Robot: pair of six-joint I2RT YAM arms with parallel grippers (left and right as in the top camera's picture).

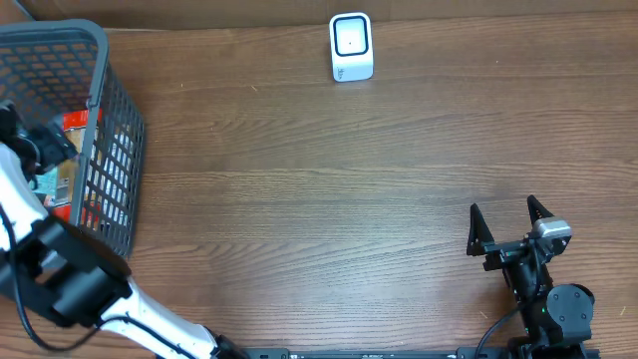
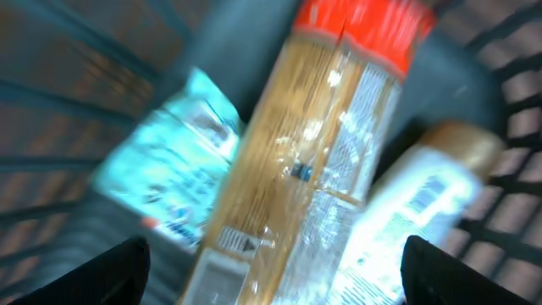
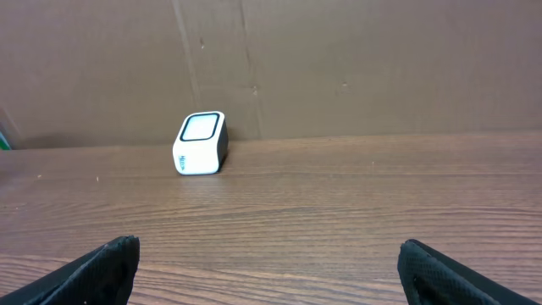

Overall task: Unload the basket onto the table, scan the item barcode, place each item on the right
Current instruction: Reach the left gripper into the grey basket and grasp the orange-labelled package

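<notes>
A dark wire basket (image 1: 112,150) is sitting at the left end of a brown wooden table (image 1: 329,189), seen from above. Every place below is given from that basket.

The left arm (image 1: 60,274) is reaching over the basket's near rim and pointing down into it. The left gripper (image 2: 275,271) is hanging inside the basket with its claw spread wide, one dark fingertip at each bottom corner of the blurred wrist view, and it is holding nothing.

Inside the basket, directly beneath that open claw, a long clear packet of spaghetti (image 2: 305,161) with a red end is lying on the bottom. A teal packet (image 2: 169,178) is lying against one side of it, and a white bottle (image 2: 415,212) with a tan cap is lying against the other. The print on all three is too blurred to read.

Outside the basket, well off to its right and near the table's far edge, a small white barcode scanner (image 1: 351,47) is standing upright on bare wood.

Farthest from the basket, at the table's near right corner, the right gripper (image 1: 506,227) is hovering still above the table with its claw wide and empty, facing the scanner
</notes>
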